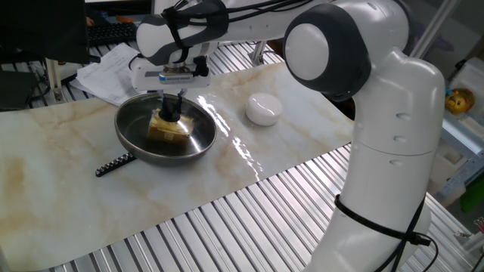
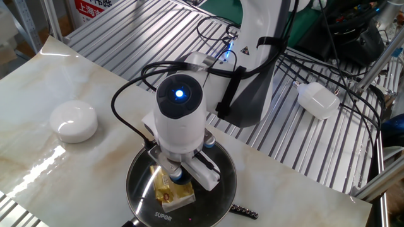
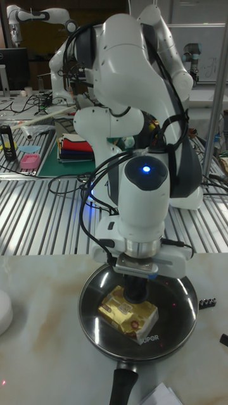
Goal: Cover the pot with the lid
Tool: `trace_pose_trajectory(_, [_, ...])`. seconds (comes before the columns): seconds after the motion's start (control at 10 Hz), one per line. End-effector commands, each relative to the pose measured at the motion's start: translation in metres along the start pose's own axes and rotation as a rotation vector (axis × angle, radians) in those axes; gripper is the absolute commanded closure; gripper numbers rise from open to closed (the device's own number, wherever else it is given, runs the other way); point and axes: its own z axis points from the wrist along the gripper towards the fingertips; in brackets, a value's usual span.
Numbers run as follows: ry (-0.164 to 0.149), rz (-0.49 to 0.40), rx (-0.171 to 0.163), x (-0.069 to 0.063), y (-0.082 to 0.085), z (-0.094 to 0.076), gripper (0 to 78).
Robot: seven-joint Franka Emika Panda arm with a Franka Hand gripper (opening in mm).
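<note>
Your gripper point(image 1: 173, 112) was right down at the center of the pot point(image 1: 128, 130), fingers pinched around the lid's point(image 3: 180, 294) little black knob point(image 3: 135, 293). The glass lid sat on the pan, rim to rim as far as you could tell. A yellow packet point(image 3: 129, 311) lay inside under the glass. The handle point(image 3: 125, 384) stuck out at 6 o'clock in the tall view. A white puck point(image 1: 263, 108) sat at 9 o'clock, well apart.
</note>
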Motion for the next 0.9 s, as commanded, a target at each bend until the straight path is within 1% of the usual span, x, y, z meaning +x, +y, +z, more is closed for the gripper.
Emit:
trace_pose_trajectory(0.1, [-0.014,0.001,-0.001,-0.0007,0.0009,-0.0058,75.5])
trace_pose_trajectory(0.9, [-0.016,0.018,-0.002,-0.0007,0.0009,-0.0056,75.5])
